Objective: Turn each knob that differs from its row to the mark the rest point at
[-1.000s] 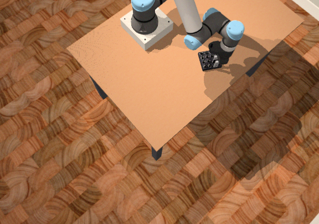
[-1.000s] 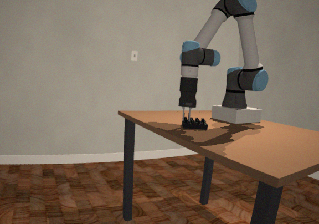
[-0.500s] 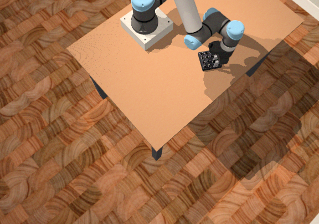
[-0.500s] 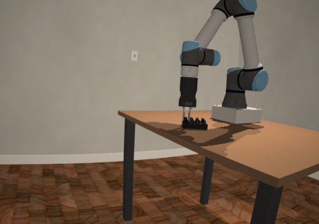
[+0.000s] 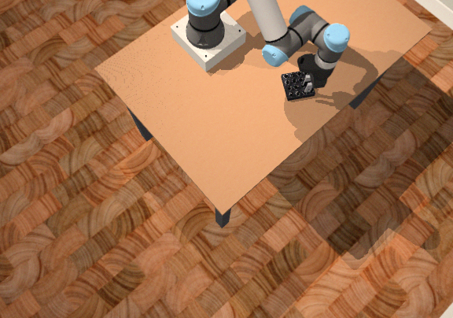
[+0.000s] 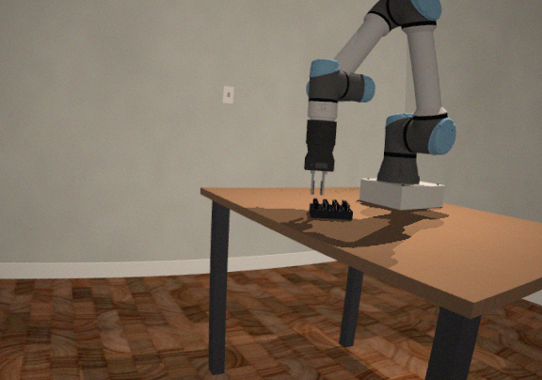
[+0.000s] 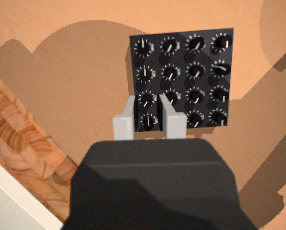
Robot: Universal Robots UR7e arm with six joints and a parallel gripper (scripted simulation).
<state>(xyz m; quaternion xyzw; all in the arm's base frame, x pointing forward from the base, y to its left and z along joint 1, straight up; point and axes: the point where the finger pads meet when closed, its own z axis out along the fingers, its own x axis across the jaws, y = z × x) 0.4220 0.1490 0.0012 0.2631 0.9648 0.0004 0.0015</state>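
Note:
The black knob box (image 5: 289,97) (image 6: 331,214) (image 7: 182,61) stands on the table. My gripper (image 5: 305,83) (image 6: 317,194) (image 7: 147,106) is partly open and empty, its tips a little above the knobs. In the wrist view the fingers flank the left column's lower end. There the top knob (image 7: 143,47) and second knob (image 7: 145,74) have lines upward, the third knob (image 7: 146,99) lower-left; the bottom knob (image 7: 148,121) has a vertical line. Both middle columns show lower-left lines; one knob is partly hidden. In the right column, the second knob (image 7: 220,68) points upper-left, the others down. Names are unreadable.
The wooden table (image 5: 220,120) (image 6: 494,251) carries the arm's white base (image 5: 206,64) (image 6: 400,195) well away from the box. The table edge lies beyond the box in the top view. Arm shadows fall around the box.

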